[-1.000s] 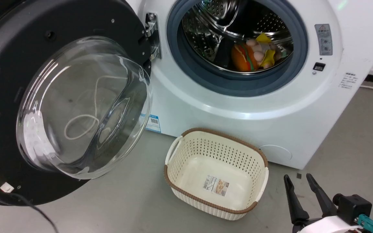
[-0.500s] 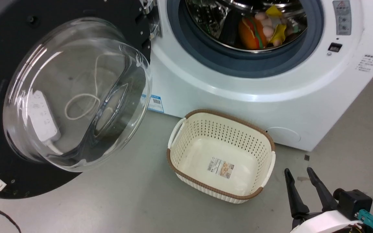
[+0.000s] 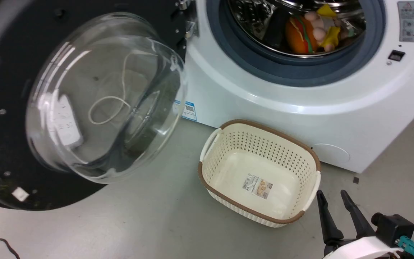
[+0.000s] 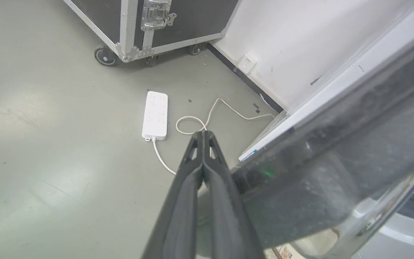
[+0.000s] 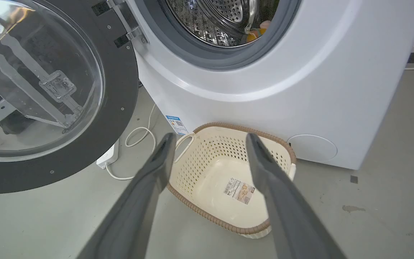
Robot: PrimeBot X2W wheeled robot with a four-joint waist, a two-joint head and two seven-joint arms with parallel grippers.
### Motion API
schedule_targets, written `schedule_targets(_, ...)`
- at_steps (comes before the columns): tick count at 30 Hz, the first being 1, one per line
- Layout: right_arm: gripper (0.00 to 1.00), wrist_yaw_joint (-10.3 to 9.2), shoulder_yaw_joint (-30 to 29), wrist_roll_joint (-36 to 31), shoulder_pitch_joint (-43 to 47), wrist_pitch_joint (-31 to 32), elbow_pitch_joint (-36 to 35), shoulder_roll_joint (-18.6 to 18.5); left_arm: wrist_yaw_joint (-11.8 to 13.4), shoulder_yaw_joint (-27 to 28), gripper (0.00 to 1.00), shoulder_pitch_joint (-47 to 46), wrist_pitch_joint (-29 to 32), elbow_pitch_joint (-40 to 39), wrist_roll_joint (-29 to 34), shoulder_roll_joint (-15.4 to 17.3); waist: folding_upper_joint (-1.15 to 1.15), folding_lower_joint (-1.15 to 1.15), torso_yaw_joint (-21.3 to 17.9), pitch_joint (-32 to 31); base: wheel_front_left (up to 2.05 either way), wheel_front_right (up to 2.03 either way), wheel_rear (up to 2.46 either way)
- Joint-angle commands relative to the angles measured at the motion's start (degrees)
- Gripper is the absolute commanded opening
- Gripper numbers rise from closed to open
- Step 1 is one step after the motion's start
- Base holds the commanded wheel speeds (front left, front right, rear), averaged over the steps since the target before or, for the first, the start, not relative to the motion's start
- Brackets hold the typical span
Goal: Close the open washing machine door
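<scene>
Black-framed glass, the washing machine door [image 3: 102, 97] hangs wide open left of the drum opening [image 3: 300, 36]; I judge the closing not yet begun. My left gripper [image 4: 203, 135], fingers pressed together, sits just beside the door's outer face. My right gripper [image 3: 331, 194], spread, hangs well below the opening.

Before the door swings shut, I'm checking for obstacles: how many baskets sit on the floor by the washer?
1. A cream basket stands empty on the floor in front of the washer, right of the open door. The door hides some floor behind it.
</scene>
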Motion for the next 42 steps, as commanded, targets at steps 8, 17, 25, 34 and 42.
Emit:
schedule_targets(8, 1.00, 0.05, -1.37, 2.74, -0.19, -1.42, 1.55, 0.01, -1.02, -6.65, 0.00, 7.42, 6.92, -10.66, -10.21, 3.16, 0.00, 0.00, 2.48, -2.26, 0.00, 0.00, 0.00)
schedule_targets(17, 1.00, 0.05, -6.66, 4.54, 0.24, -2.74, 2.79, 0.01, -1.67, -21.22, 0.00, 12.25, 12.73, -26.02, -18.43, 5.55, 0.00, 0.00, 3.04, -4.30, 0.00, 0.00, 0.00)
schedule_targets(25, 1.00, 0.06, -8.12, 5.79, 0.87, -3.21, 3.52, 0.01, -1.91, -35.58, 0.00, 9.19, 11.96, -31.84, -18.78, 4.72, 0.00, 0.00, -0.78, -5.32, 0.00, 0.00, 0.00)
schedule_targets(34, 1.00, 0.06, -8.14, 6.57, 0.59, -3.21, 3.46, 0.01, -1.91, -51.11, 0.00, -1.45, 4.68, -26.07, -14.10, 4.09, 0.00, 0.00, -8.06, -4.82, 0.00, 0.00, 0.00)
schedule_targets(42, 1.00, 0.06, -8.86, 6.93, -0.12, -3.21, 2.90, 0.01, -1.91, -61.98, 0.00, -12.52, -1.94, -16.14, -12.18, 2.04, 0.00, 0.00, -15.31, -3.19, 0.00, 0.00, 0.00)
